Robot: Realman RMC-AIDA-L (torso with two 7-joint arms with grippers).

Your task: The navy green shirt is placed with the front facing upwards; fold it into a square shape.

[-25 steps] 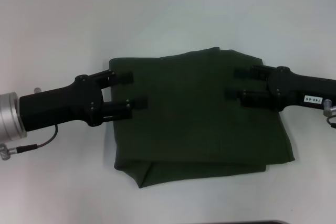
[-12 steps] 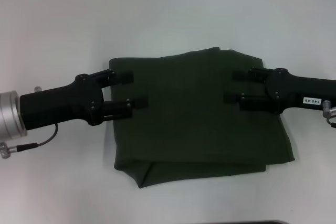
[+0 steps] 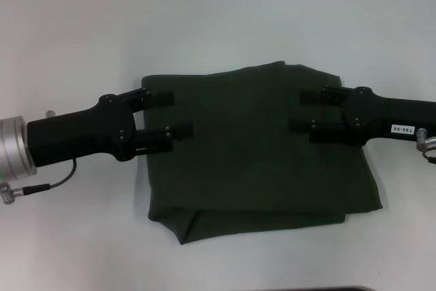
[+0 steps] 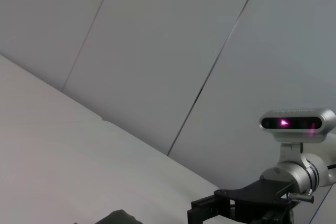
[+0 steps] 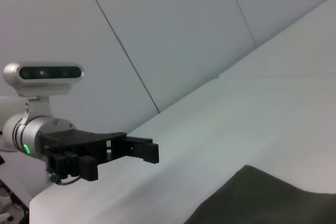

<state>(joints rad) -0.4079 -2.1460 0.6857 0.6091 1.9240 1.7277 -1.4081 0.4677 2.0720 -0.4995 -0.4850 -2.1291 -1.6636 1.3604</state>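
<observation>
A dark olive-green fabric shirt (image 3: 262, 151) lies folded into a rough rectangle at the middle of a plain white table (image 3: 218, 18). No lettering or collar shows on its upper face. Along its near edge a lower layer of cloth pokes out beyond the top layer, and the far edge rises to a small peak.

2 black arms reach in from opposite sides, each over 1 side edge of the shirt. The left gripper (image 3: 168, 115) sits over the shirt's left edge, its 2 fingers apart with a clear gap between them and no cloth pinched. The right gripper (image 3: 308, 110) sits over the right part of the shirt, its 2 fingers likewise spread and holding nothing.

The left wrist view shows grey wall panels, the table and the other arm's black gripper. The right wrist view shows a corner of the shirt on the table and the left gripper opposite.
</observation>
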